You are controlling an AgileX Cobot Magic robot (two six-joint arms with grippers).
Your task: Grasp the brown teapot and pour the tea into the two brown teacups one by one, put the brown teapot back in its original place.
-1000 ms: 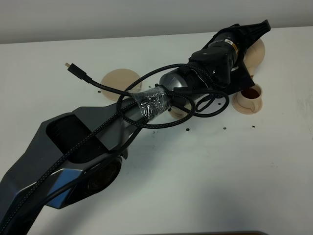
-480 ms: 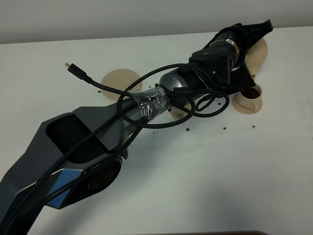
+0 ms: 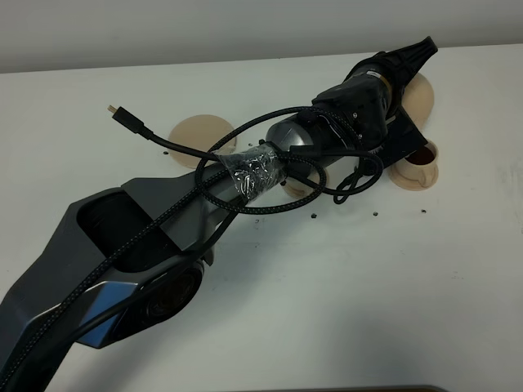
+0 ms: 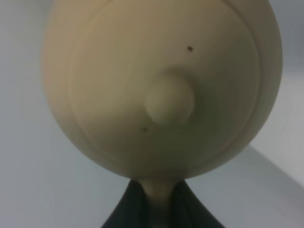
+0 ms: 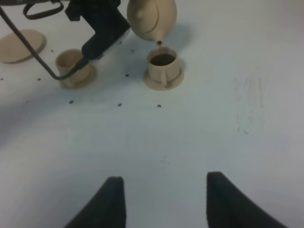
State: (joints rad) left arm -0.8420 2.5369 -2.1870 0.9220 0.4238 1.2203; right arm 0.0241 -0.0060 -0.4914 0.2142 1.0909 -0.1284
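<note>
Your left arm (image 3: 147, 245) and cables (image 3: 188, 151) cover the second cup (image 5: 71, 64) from above. The teapot (image 5: 152, 19) tilts over the filled cup (image 5: 163, 66), handle clamped in your left gripper (image 4: 159, 202); the right gripper (image 5: 161, 199) gapes, well back.

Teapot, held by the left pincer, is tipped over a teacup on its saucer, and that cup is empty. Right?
Not quite. The right wrist view shows dark tea in the teacup. The rest holds: the left pincer grips the teapot, tipped over that cup.
</note>
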